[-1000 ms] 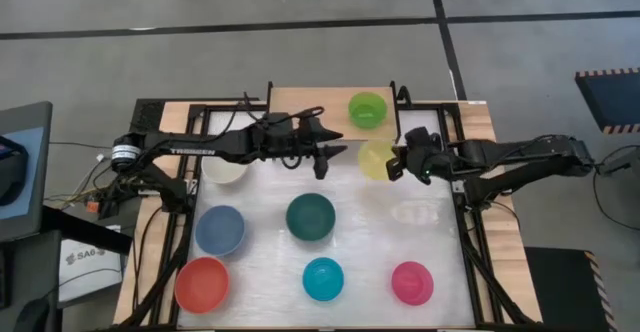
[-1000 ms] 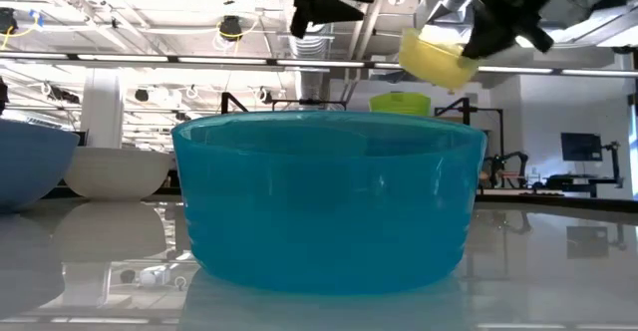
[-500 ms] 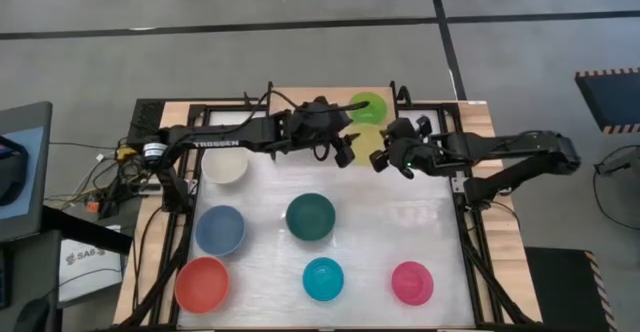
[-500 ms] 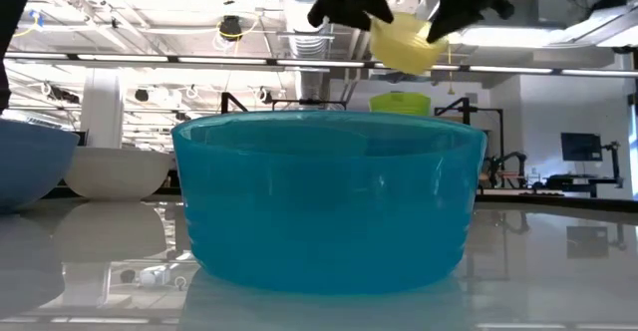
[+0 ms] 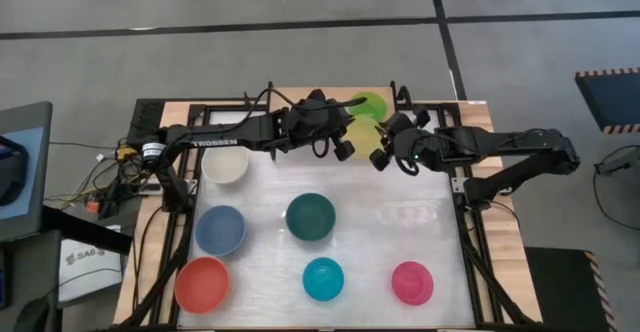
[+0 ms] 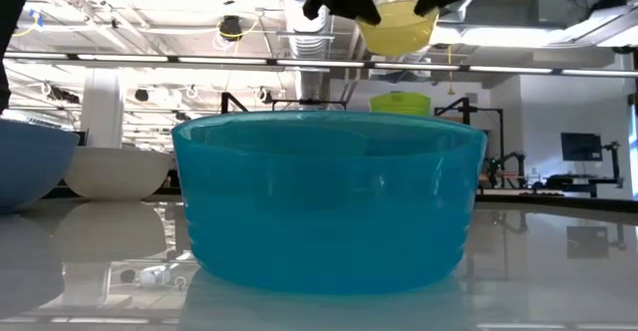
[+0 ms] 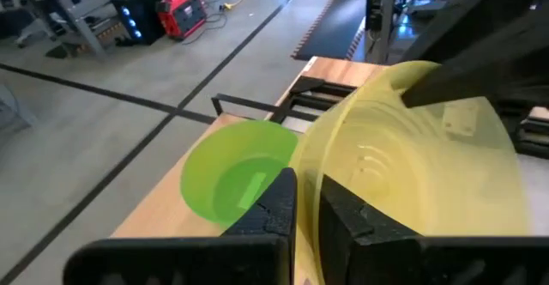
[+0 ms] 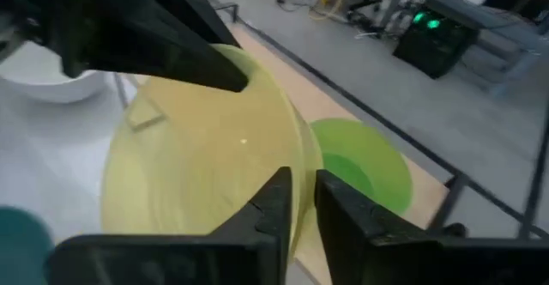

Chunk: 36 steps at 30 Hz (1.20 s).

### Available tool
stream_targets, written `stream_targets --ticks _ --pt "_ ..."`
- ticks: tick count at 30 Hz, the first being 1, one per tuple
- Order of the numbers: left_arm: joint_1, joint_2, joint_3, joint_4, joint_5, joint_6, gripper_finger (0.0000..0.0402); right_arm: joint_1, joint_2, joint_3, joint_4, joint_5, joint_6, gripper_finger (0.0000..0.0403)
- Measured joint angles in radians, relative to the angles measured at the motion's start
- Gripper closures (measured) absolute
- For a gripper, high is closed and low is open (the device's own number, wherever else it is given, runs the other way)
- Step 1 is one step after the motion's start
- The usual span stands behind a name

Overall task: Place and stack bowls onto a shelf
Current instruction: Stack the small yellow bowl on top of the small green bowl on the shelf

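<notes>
A yellow bowl point(image 5: 365, 137) hangs in the air between my two grippers, just near of the lime green bowl point(image 5: 370, 105), which stands on the shelf's wooden top point(image 5: 310, 102). My left gripper point(image 5: 345, 144) is shut on the yellow bowl's left side. My right gripper point(image 5: 383, 155) is opening on its right side. In the low view the yellow bowl point(image 6: 397, 27) sits high above the lime green bowl point(image 6: 401, 103). My left gripper pinches the yellow bowl's rim point(image 7: 310, 169) on its left side, one finger inside the bowl and one outside. The fingers come about level from the table's left. The bowl is lifted clear, its open side up. My right gripper has the yellow bowl's rim point(image 8: 300, 160) on the opposite, right side between its two fingers, one inside and one outside. The fingers come about level from the table's right. The bowl hangs clear of the shelf and table.
On the white tabletop stand a white bowl point(image 5: 224, 164), a slate-blue bowl point(image 5: 220, 229), a dark teal bowl point(image 5: 310, 216), a red-orange bowl point(image 5: 202, 283), a cyan bowl point(image 5: 323, 279) and a pink bowl point(image 5: 412, 283). The shelf's left half is bare wood.
My right gripper has carried the yellow bowl toward the table's left and far edge, up to the shelf, and the bowl has gone from tilted to level. My left gripper has moved right to the bowl and shut on its rim.
</notes>
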Motion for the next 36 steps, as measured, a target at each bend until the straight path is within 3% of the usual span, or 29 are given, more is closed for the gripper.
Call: stream_targets --ticks 5,10,13,21,26,36 --pt "0.020 0.000 0.000 0.022 -0.009 0.013 0.0401 -0.003 -0.025 0.000 0.050 -0.007 -0.009 0.0257" --pt "0.085 0.000 0.000 0.077 0.004 -0.021 0.0401 -0.004 -0.059 0.041 0.084 0.131 -0.040 0.0189" --pt "0.137 0.005 0.000 0.121 0.014 -0.058 0.0401 -0.014 -0.086 0.078 0.073 0.188 -0.047 0.0167" --pt "0.267 0.109 0.026 0.219 0.167 -0.249 0.0401 -0.072 -0.117 0.117 0.036 0.170 -0.052 0.0169" --pt "0.283 0.184 0.106 0.209 0.241 -0.266 0.0401 -0.088 -0.116 0.118 -0.055 0.141 0.060 0.0170" --pt "0.288 0.334 0.399 -0.137 0.262 -0.142 0.0401 -0.109 -0.115 0.118 -0.183 0.115 0.189 0.0170"
